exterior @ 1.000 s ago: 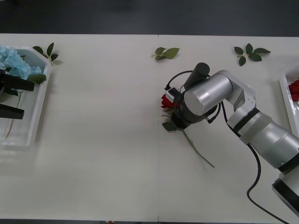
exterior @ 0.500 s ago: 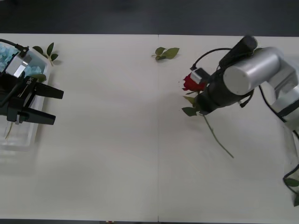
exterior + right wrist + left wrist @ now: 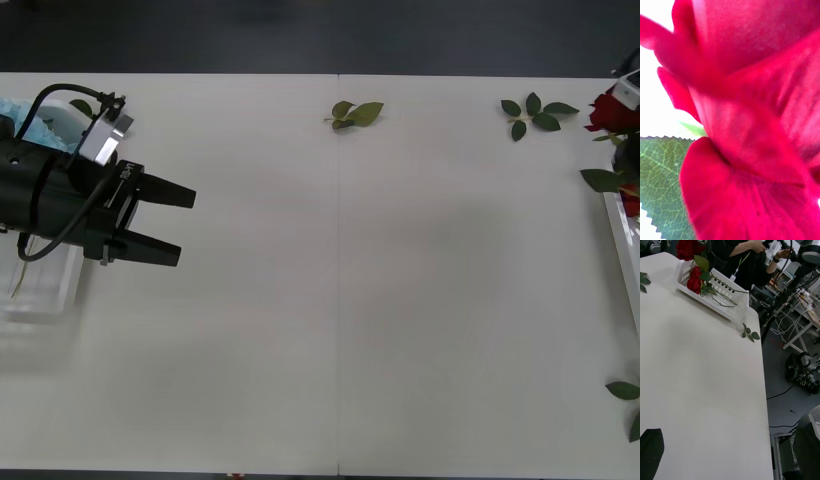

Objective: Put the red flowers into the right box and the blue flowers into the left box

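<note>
One red flower (image 3: 611, 111) hangs at the table's far right edge, above the right box (image 3: 618, 238), with my right gripper (image 3: 630, 156) shut on it. Its petals (image 3: 748, 112) press close to the right wrist camera, a leaf (image 3: 662, 176) beside them. Several red flowers (image 3: 694, 279) lie in the right box (image 3: 720, 302). The blue flowers (image 3: 18, 108) rest in the left box (image 3: 52, 287) at far left. My left gripper (image 3: 183, 227) stands open and holds nothing, just right of that box; two black fingers show in its wrist view.
Loose green leaf sprigs lie along the table's far edge (image 3: 357, 113) (image 3: 535, 113), and at the front right corner (image 3: 627, 392). A person stands beyond the table's right end, behind the right box.
My right arm has carried the red flower from the table's middle to the far right, over the right box. My left arm has moved right, out from over the left box.
</note>
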Robot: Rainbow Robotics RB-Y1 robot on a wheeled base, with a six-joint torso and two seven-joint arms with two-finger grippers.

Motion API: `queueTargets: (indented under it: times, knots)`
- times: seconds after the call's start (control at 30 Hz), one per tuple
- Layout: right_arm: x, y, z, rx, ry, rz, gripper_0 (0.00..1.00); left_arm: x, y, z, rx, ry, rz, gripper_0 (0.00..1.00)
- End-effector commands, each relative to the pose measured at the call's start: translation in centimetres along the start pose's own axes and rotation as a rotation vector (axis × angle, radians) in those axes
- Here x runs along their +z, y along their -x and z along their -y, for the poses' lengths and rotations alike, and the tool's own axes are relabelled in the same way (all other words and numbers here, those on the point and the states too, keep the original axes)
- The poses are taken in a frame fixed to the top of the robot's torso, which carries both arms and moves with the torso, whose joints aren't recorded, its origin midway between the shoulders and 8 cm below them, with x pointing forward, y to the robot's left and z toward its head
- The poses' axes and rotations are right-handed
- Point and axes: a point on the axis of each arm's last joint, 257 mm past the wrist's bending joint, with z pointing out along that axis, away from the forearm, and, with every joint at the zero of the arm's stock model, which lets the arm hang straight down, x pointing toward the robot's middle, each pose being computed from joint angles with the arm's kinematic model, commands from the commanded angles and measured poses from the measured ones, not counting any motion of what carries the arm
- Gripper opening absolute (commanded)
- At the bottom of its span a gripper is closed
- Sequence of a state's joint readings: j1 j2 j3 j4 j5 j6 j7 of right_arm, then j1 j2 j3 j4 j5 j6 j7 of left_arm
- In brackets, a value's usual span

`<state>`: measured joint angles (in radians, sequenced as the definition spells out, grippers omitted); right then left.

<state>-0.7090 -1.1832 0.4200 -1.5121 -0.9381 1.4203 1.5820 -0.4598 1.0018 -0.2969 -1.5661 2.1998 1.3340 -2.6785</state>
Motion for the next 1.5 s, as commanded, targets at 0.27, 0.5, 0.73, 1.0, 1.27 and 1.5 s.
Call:
queueTargets:
  times: [0.27,0.5,0.73,1.0,1.27,1.5]
  knots:
    - [1.1,-3.1,12.1,0.033,-0.302,-0.028,0.00,2.1,2.8,0.4,0.076,-0.025,-0.007,1.00]
    - [4.9,-4.3,15.4,0.057,-0.387,0.003,0.00,1.9,2.1,-0.1,0.075,-0.003,-0.026,1.00]
    - [8.2,-5.7,17.1,0.076,-0.451,0.011,0.00,1.9,2.1,-0.1,0.075,-0.003,-0.026,1.00]
    - [10.4,-7.3,17.8,0.104,-0.470,0.017,0.00,1.9,2.1,-0.1,0.075,-0.003,-0.026,1.00]
    - [10.4,-7.9,18.4,0.105,-0.476,0.012,0.59,1.9,2.1,-0.1,0.075,-0.003,-0.026,1.00]
    - [11.0,-7.5,16.8,0.113,-0.413,0.017,0.92,1.9,2.1,-0.1,0.075,-0.003,-0.026,1.00]
